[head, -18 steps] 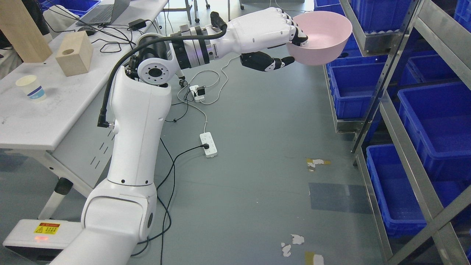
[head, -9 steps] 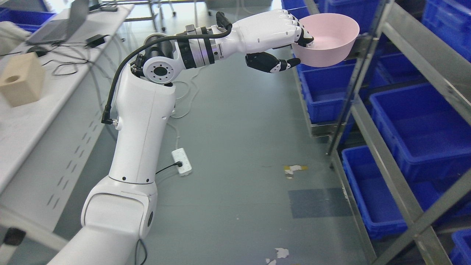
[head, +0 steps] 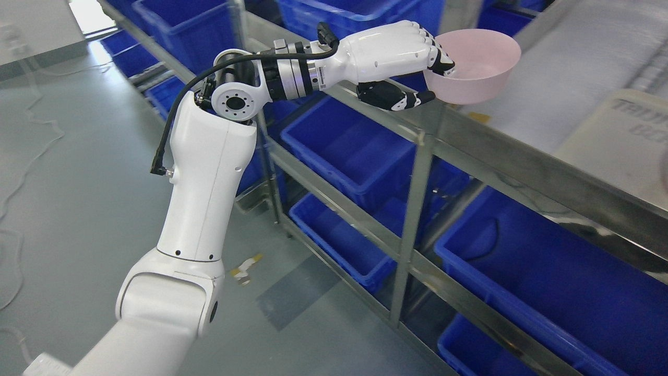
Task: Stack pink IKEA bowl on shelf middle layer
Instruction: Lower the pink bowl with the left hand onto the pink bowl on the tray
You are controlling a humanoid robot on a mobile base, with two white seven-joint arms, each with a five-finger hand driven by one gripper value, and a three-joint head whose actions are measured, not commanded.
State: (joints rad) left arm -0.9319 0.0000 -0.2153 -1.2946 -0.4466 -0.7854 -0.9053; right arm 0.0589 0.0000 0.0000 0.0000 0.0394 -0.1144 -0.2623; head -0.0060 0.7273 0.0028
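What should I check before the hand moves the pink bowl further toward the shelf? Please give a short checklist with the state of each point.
1. Grasp: left hand holds the pink bowl at its near rim, fingers inside, thumb below: ok.
2. Bowl upright: opening faces up, slightly tilted: ok.
3. Bowl contents: looks empty: ok.
4. Height: bowl is above the metal shelf rail, not touching it: ok.
5. Landing spot: a grey shelf surface lies behind the bowl; no other bowl to stack on is visible: cannot tell.
6. Right hand: out of view: cannot tell.

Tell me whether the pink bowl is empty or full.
Empty: the pink bowl, held upright at its rim by the left robot hand, shows only bare pink inside.
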